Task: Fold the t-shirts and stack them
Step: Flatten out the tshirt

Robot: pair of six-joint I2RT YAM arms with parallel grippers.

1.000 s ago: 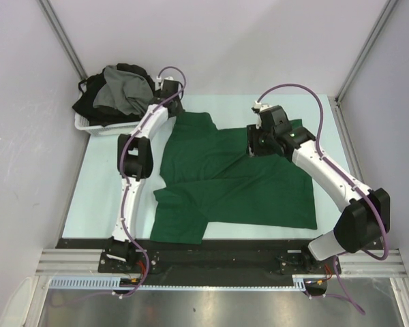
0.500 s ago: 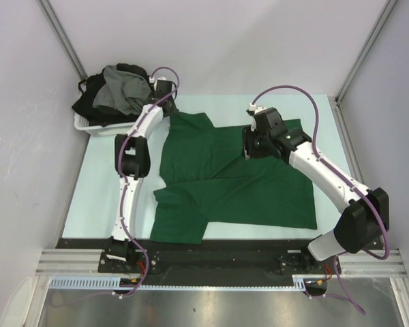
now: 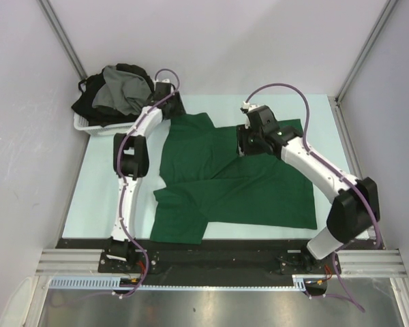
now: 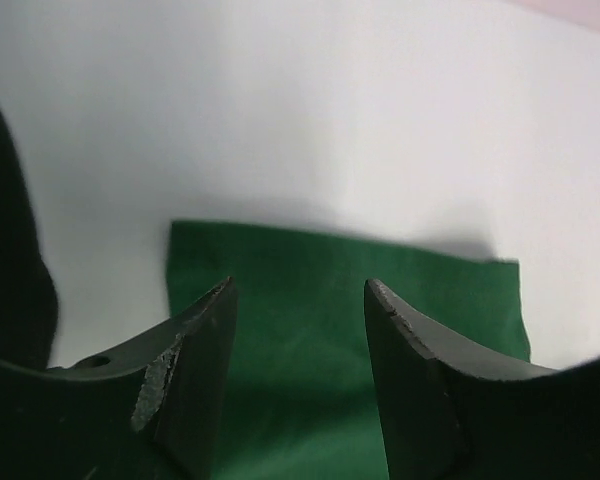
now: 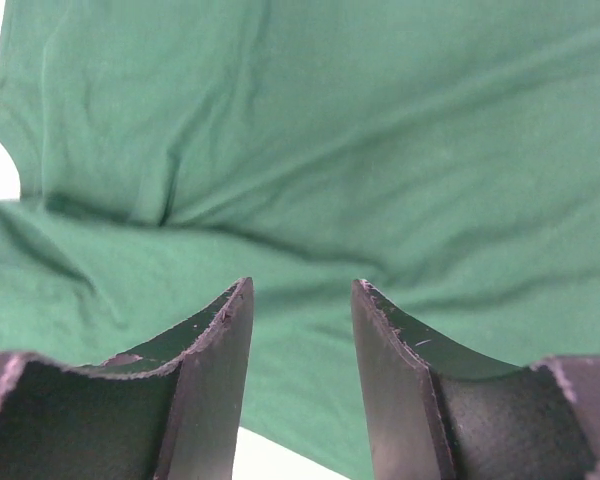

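Lying spread on the pale table, the dark green t-shirt takes up the middle of the work area. Its near hem runs close to the table's near edge. One sleeve juts out at near left. The far left portion reaches up toward the back. Creases run diagonally across the middle, and part of the cloth looks folded over itself there.

Right gripper is over the far middle of the shirt. In the right wrist view it has its fingers parted to a moderate gap with nothing between them, and green fabric fills most of the view beneath. The tips do not touch the cloth.

Left gripper is at the shirt's far left corner, with the arm stretched well forward. In the left wrist view it is likewise parted and holds nothing. A flat green edge with a squared corner lies below and just past the tips, with bare table beyond. Contact with the cloth cannot be judged.

At the far left corner sits a white basket. A grey t-shirt is heaped on black t-shirts inside, unfolded and spilling over the rim. The basket is just beside the left gripper, apart from the green shirt.
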